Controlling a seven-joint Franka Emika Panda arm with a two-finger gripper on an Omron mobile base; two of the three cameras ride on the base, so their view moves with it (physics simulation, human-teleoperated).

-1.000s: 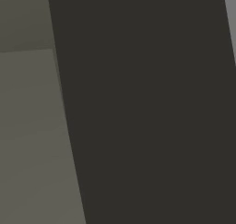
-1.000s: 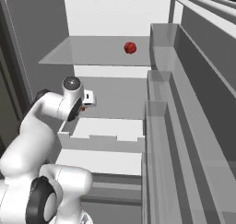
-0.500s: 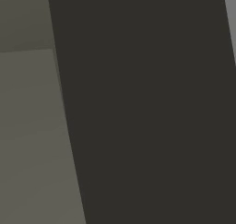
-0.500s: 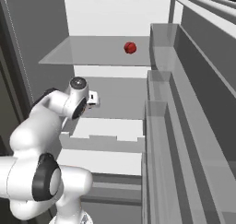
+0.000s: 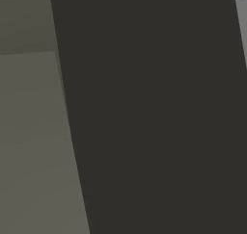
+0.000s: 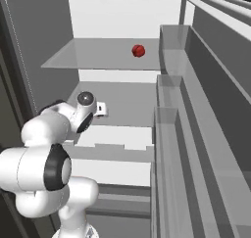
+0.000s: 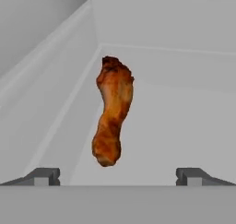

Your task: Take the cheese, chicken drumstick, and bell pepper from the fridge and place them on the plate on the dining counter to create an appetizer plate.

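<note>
Now, your pincer (image 7: 117, 177) wide apart, holding nothing. Chicken drumstick (image 7: 113, 110) lies flat on white fridge (image 6: 122, 16) floor, right ahead between both tips, not touching them. Long way of drumstick points away from you, so tips can close across its thin sides. Bell pepper (image 6: 138, 50) sits alone on glass shelf (image 6: 98, 56) higher up, well apart from arm. You likely reach for drumstick first.

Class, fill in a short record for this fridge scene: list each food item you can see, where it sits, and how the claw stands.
chicken drumstick: lies on a white fridge surface, straight ahead of the claw
bell pepper: on the upper glass shelf, toward its right
claw: open, tips apart either side of the drumstick's near end, not touching it
arm: reaching into the fridge below that shelf
</note>
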